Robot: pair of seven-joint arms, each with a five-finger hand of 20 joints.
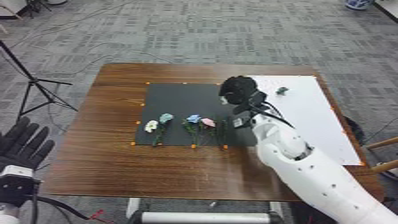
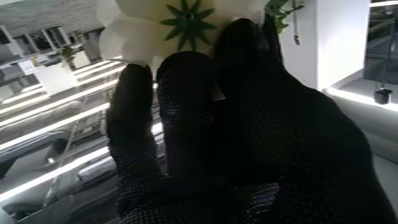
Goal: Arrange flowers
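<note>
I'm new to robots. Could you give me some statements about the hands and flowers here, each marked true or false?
1. The left hand grips a flower. False: it is open and empty, left of the table.
2. The right hand holds a pale flower. True.
3. The pink flower lies on the white sheet. False: it lies on the dark mat.
4. A tripod stands on the floor. True.
</note>
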